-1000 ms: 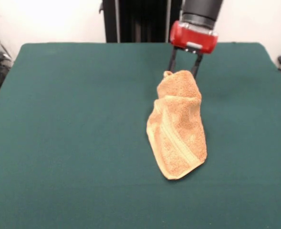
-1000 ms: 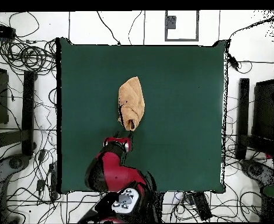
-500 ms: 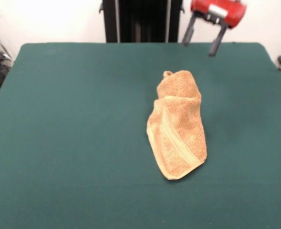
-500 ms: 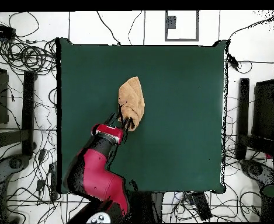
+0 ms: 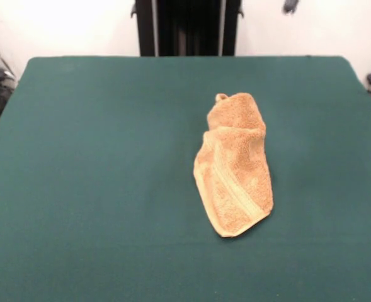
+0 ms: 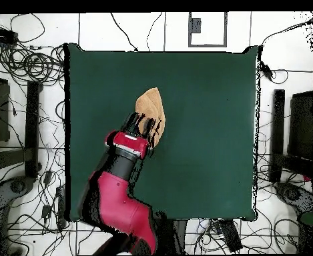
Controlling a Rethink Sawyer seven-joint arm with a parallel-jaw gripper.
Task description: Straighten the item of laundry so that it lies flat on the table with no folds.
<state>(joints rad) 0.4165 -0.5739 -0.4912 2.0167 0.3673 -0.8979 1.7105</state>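
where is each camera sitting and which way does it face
Front view: sits across the table from the robot, low and facing it; looks at the folded towel; of the robot only a dark gripper tip shows at the top edge.
Overhead view: sits above, looking straight down, robot base at the bottom; the red arm reaches up, its gripper overlapping the towel in this view.
Both views share the towel and the green table.

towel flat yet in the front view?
No: the towel lies crumpled on the table, its upper part folded over the lower, with a creased ridge across it.
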